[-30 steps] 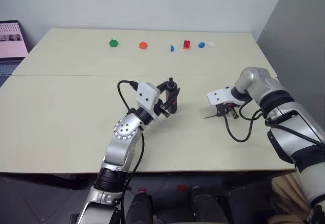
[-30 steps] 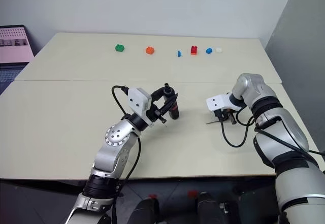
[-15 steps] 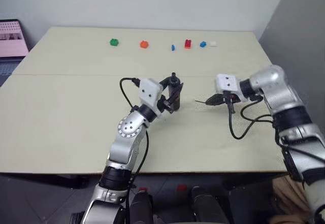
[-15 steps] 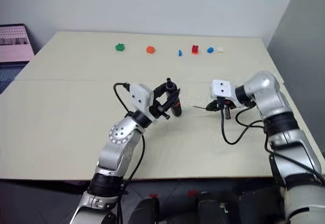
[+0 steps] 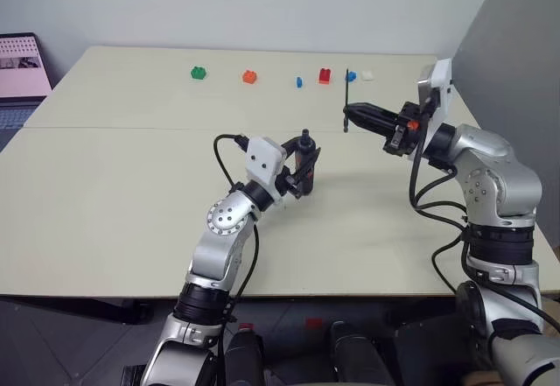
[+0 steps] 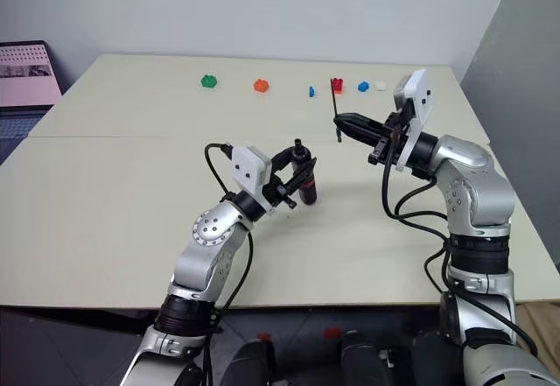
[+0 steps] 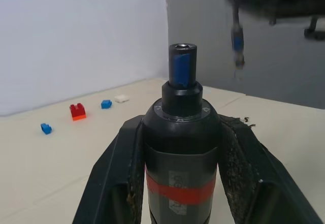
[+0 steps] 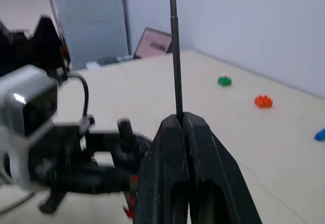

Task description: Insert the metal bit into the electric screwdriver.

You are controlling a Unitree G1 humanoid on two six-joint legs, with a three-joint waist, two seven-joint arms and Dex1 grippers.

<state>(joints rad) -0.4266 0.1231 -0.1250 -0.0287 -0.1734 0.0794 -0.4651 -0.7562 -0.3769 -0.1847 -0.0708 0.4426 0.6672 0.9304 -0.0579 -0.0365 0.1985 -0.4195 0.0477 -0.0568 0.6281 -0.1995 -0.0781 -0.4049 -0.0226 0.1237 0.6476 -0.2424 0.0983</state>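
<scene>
From the head views, a pale beige table (image 5: 105, 185) with a seam across it stands against a plain light wall, a grey panel at its right and a laptop with a pink screen (image 5: 22, 64) off its left edge; small toy bricks, green (image 5: 199, 73), orange (image 5: 250, 76), blue, red and white, line the far side. No writing is readable anywhere. The left pincer (image 5: 302, 169) is clamped on the black pen-shaped electric screwdriver with a red band (image 5: 304, 163), held upright just above the table centre. The right pincer (image 5: 352, 111), closed on the thin grey metal bit (image 5: 346, 97), has risen from the table and swung toward the screwdriver since a second ago. The left wrist view shows the screwdriver's open socket and red band between the fingers (image 7: 114, 178). The right wrist view shows the bit standing up from the shut fingertips (image 8: 195, 127).
</scene>
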